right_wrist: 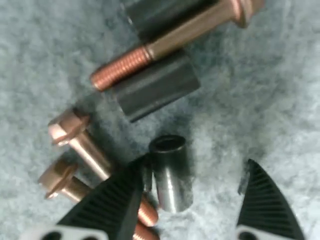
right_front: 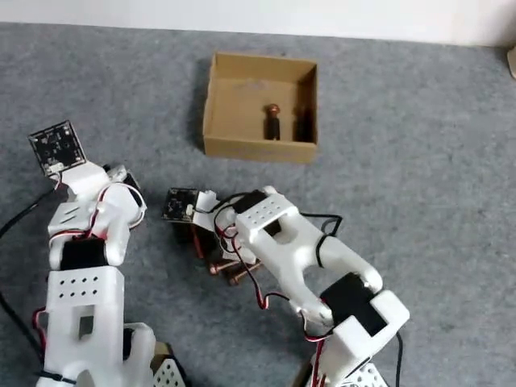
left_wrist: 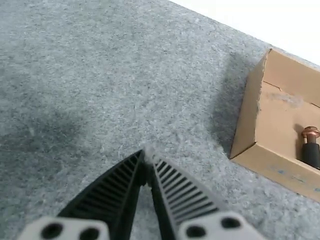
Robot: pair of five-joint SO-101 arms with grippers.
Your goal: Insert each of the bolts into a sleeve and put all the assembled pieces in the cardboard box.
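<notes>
I see the cardboard box (right_front: 260,149) on the grey carpet (right_front: 419,161), with one bolt-and-sleeve piece (right_front: 273,121) lying on its side inside. My right arm (right_front: 274,226) bends over the loose bolts (right_front: 228,268); my left arm (right_front: 85,234) sits apart from them.

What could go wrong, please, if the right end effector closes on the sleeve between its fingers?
The sleeve sits off-centre in the open right end effector, close to one finger; closing could tip or shove it rather than grip it. Two bolts lie right beside that finger, so they might get pinched too or knocked away.
</notes>
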